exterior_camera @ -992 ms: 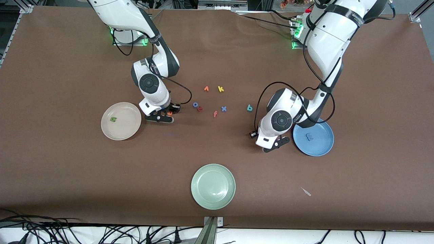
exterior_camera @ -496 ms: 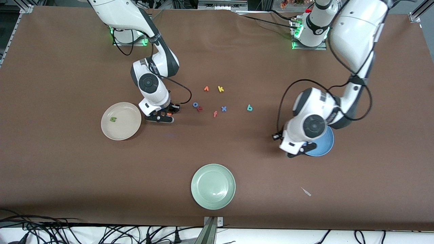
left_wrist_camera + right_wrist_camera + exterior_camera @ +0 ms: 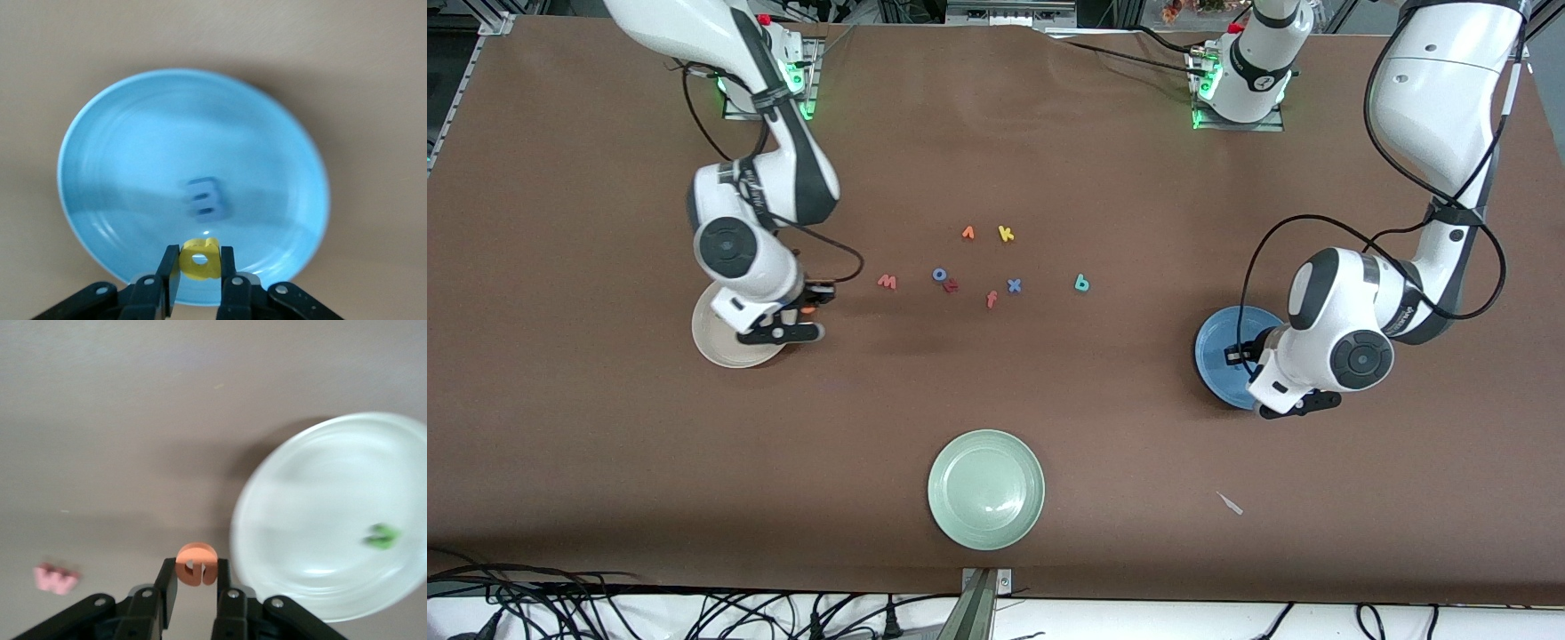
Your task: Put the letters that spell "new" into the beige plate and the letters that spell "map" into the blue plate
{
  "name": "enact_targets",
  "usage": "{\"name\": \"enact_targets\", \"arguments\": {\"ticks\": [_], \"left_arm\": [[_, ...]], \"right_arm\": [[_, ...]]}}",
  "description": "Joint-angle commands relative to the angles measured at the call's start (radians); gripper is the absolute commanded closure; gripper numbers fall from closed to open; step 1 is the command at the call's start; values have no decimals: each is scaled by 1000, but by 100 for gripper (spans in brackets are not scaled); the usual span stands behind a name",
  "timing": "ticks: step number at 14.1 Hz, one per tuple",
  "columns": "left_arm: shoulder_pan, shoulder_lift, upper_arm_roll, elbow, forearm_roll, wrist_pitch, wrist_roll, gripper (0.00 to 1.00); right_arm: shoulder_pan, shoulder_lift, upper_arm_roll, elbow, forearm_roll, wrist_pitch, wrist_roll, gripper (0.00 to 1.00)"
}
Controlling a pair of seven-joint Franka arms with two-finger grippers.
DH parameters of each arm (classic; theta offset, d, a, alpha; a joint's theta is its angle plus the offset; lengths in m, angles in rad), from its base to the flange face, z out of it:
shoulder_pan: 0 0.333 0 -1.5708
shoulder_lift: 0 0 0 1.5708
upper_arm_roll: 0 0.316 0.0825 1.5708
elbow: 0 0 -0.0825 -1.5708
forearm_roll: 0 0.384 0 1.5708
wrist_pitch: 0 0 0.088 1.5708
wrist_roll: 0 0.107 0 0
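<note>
beige plate (image 3: 720,348): green n (image 3: 382,536) lies in it
right gripper (image 3: 805,311): clamped on the orange e (image 3: 195,564); over the beige plate's rim
red-pink w (image 3: 887,281): on the table beside the beige plate
left gripper (image 3: 198,267): clamped on the yellow a (image 3: 200,257); over the blue plate (image 3: 1215,356)
periwinkle m (image 3: 203,199): in the blue plate

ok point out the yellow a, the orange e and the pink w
yellow a (image 3: 201,257), left wrist view, its rounded body.
orange e (image 3: 195,564), right wrist view, its curved top.
pink w (image 3: 887,281), front view, its middle.
</note>
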Motion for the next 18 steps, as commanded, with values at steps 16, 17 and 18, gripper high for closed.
{"name": "enact_targets", "arguments": {"ticks": [16,17,18], "left_arm": [[75,-131,-83,-157,26,7,89,0],[75,-155,-122,-157,20,-12,48,0],[76,-167,-162,-159,19,-20,-29,0]], "right_arm": [[-11,2,9,-97,53,134,-31,25],[-11,0,48,-97,53,134,30,25],[-11,-1,77,-97,53,137,89,25]]}}
